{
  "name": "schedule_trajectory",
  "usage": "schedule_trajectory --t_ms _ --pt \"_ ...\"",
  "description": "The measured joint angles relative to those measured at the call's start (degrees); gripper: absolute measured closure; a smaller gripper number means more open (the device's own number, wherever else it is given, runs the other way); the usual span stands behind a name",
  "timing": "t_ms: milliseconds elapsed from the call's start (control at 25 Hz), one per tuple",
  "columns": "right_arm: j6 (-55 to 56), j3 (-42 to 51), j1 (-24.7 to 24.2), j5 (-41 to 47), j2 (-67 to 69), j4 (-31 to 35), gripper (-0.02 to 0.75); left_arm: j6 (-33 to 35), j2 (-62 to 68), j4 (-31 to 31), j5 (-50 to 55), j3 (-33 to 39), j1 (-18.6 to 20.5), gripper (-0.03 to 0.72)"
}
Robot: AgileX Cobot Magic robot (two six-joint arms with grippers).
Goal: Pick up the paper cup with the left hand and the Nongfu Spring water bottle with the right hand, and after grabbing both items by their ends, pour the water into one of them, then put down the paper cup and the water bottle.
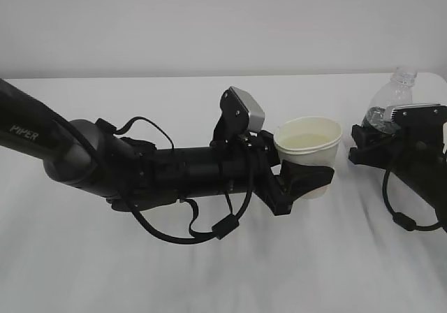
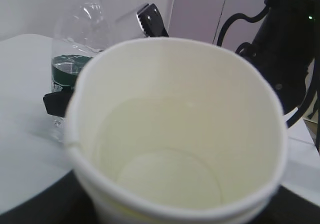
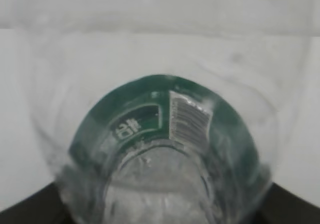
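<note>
Now the left hand [image 1: 302,182] pinches the paper cup [image 1: 308,145] around its lower body, near the centre of the exterior view, with the cup upright and the mouth facing up. Inside the cup, in the left wrist view, a pale layer that looks like the water [image 2: 165,179] lies at the bottom; how deep it is I cannot tell. At the right edge of the exterior view the right hand [image 1: 380,135] holds the Nongfu Spring water bottle [image 1: 392,98] near its lower part, with the capless neck rising above the gripper. The right wrist view looks closely at the bottle, and the green label fills the middle of that frame.

My judgement is that the pouring looks done and the putting down is what remains. The cup is soft and the jaws press its thin wall, so a stronger squeeze may dent it and push liquid over the rim. If the cup is released while tilted or above the surface, it may tip. The bottle has no cap and would spill if it falls.

The table [image 1: 209,271] is covered with a white cloth with soft wrinkles, so a base may stand uneven. Behind is a plain pale wall [image 1: 209,19].
</note>
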Motion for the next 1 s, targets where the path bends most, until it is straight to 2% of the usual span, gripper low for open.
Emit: schedule_trajectory --t_ms 480,1000 --pt "0.58 -0.08 0.0 -0.52 0.0 0.0 0.149 0.07 0.0 0.0 0.0 0.0 0.0 0.242" --pt "4.03 -0.08 0.0 -0.75 0.0 -2.94 0.14 0.07 0.0 0.0 0.0 0.0 0.0 0.243"
